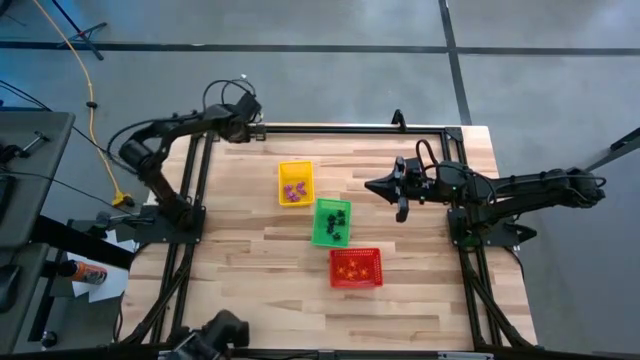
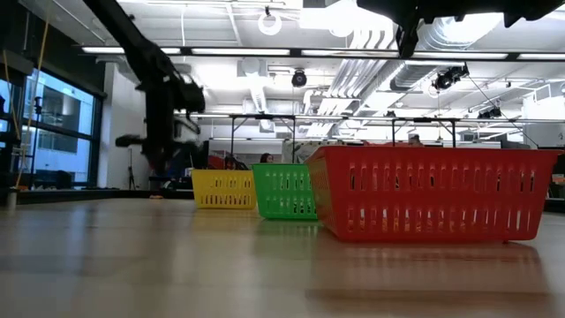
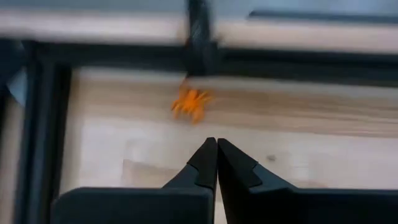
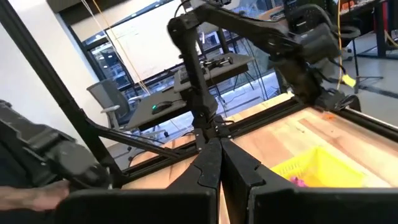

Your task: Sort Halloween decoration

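I have the left tool [image 3: 216, 144] clenched empty over the counter's [image 1: 420, 300] far-left corner, just short of a stray orange spider trinket [image 3: 191, 103], so next I must release, descend and pinch it for the red basket [image 1: 357, 268]; right tool [image 1: 402, 190], clenched, waits mid-counter.

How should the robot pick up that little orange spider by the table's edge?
Pinch the orange spider across its small middle body, coming straight down from above with the left gripper, which is shut now and must open first. It seems to lie flat on the table with thin legs spread, so a sideways approach would probably just push it.
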{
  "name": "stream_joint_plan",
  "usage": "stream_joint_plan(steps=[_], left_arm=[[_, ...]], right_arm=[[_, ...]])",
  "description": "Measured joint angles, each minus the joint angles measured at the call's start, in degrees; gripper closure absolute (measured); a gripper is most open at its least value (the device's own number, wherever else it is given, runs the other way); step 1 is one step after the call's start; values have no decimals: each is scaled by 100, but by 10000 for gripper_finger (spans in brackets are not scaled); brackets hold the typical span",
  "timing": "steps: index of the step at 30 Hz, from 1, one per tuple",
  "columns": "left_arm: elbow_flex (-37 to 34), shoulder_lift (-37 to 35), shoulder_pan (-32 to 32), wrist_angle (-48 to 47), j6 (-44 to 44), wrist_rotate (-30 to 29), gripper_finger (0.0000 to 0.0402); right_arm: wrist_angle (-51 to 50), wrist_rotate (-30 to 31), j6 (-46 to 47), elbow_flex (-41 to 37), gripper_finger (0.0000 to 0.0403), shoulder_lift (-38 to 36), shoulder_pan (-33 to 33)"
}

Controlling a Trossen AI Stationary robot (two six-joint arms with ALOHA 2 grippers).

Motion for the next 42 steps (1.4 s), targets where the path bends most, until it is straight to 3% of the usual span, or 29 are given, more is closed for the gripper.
stream_joint_plan(steps=[5, 12, 20, 32, 42], left_arm=[[-4, 530, 118, -59, -455, 6, 401], [-4, 529, 77, 444, -490, -559, 401], [-4, 720, 199, 483, -506, -678, 401], [9, 1023, 221, 778, -63, -625, 401], [2, 821, -324, 159, 316, -144, 401]], right_arm=[[0, 2, 6, 0, 401, 0, 65], [0, 4, 8, 0, 401, 0, 65], [-11, 7, 15, 0, 401, 0, 65], [-111, 9, 330, 0, 401, 0, 65], [-174, 12, 217, 0, 401, 0, 64]])
